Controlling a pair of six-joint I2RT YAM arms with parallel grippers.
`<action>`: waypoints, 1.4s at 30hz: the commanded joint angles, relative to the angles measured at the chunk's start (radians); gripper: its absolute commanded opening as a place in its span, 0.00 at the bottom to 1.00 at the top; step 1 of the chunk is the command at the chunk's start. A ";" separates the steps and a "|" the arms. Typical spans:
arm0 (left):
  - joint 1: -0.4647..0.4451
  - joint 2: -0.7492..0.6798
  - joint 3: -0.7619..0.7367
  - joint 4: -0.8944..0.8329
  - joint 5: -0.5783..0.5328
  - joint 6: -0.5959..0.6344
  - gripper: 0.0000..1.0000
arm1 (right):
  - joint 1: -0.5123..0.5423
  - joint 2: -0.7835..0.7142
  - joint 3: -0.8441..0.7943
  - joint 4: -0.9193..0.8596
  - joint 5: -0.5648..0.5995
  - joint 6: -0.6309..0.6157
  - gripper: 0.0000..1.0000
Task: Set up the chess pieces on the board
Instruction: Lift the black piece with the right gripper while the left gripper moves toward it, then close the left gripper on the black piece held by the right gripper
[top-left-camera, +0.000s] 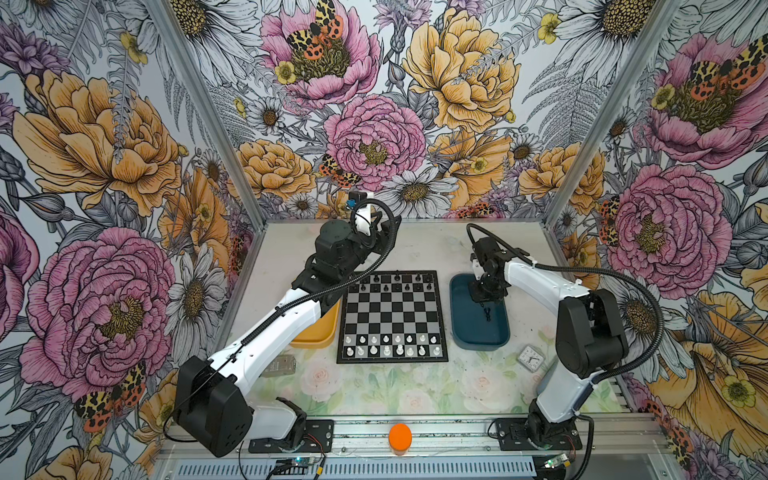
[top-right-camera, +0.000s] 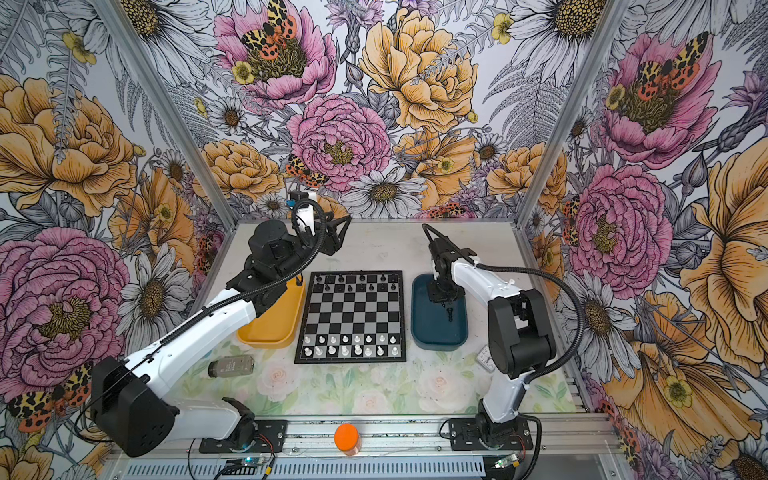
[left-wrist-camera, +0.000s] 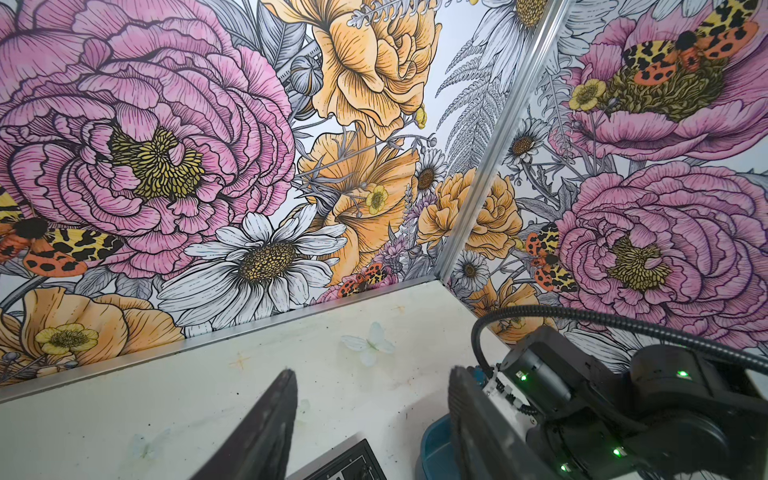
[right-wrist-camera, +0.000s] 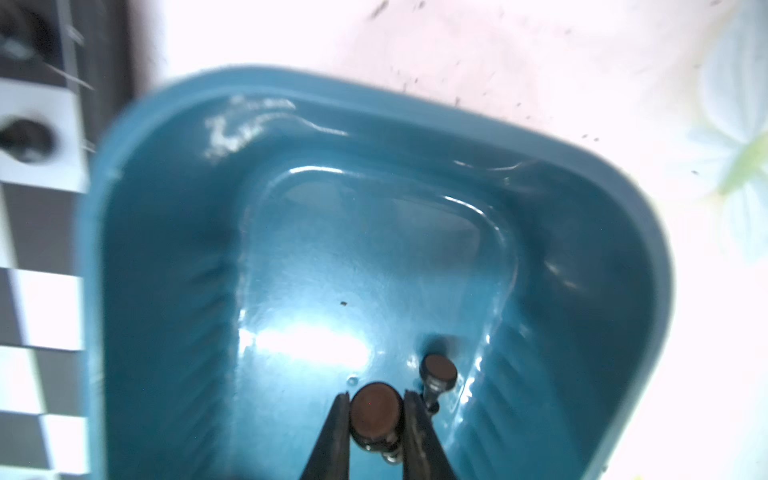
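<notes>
The board (top-left-camera: 392, 316) (top-right-camera: 351, 316) lies mid-table, with black chess pieces (top-left-camera: 397, 282) standing in its two far rows. My right gripper (right-wrist-camera: 376, 399) reaches down into the dark blue tray (top-left-camera: 478, 332) and is shut on a black chess piece (right-wrist-camera: 376, 409), whose round base faces the wrist camera. A second black piece (right-wrist-camera: 438, 370) lies on the tray floor right beside it. In both top views my left gripper (top-left-camera: 390, 232) (top-right-camera: 338, 232) hangs raised behind the board's far left corner. It is open, and the left wrist view shows nothing between its fingers (left-wrist-camera: 286, 399).
White chessmen (top-left-camera: 390, 345) fill the board's two near rows. A yellow tray (top-right-camera: 274, 324) sits left of the board, partly under my left arm. A small clock (top-left-camera: 530, 357) lies near right, a grey box (top-right-camera: 230, 366) near left, an orange-capped jar (top-left-camera: 400, 436) at the front rail.
</notes>
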 joint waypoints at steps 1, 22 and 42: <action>-0.010 -0.023 -0.031 0.033 -0.001 0.015 0.60 | -0.008 -0.077 -0.002 0.010 -0.043 0.074 0.00; -0.237 0.072 -0.342 0.673 0.166 -0.091 0.60 | -0.042 -0.484 -0.199 0.399 -0.266 0.467 0.00; -0.488 0.371 -0.296 1.046 -0.102 0.089 0.55 | -0.056 -0.723 -0.257 0.517 -0.370 0.609 0.00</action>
